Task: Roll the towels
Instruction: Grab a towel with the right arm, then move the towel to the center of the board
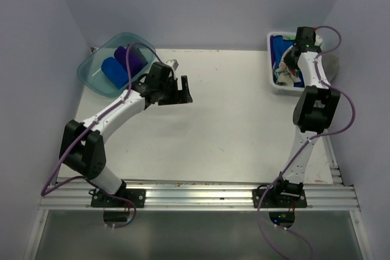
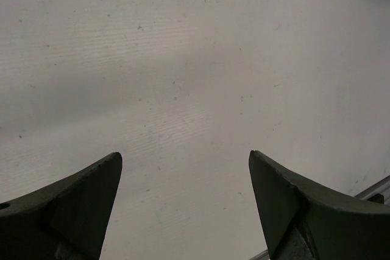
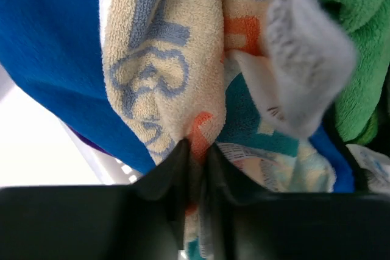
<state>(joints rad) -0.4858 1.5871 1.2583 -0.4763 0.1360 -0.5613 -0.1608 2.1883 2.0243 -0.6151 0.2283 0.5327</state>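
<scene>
Top external: rolled towels in tub

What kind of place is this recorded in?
Likely a lab robot cell, not a home: plain lavender partition walls box in a white table, and an aluminium mounting rail runs along its near edge.

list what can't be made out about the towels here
Top view: the right arm covers most of the white basket, so its towels cannot be counted.
Right wrist view: the frame cuts off the cream towel in the right gripper.
Left wrist view: the left gripper frames only table, no towels.
</scene>
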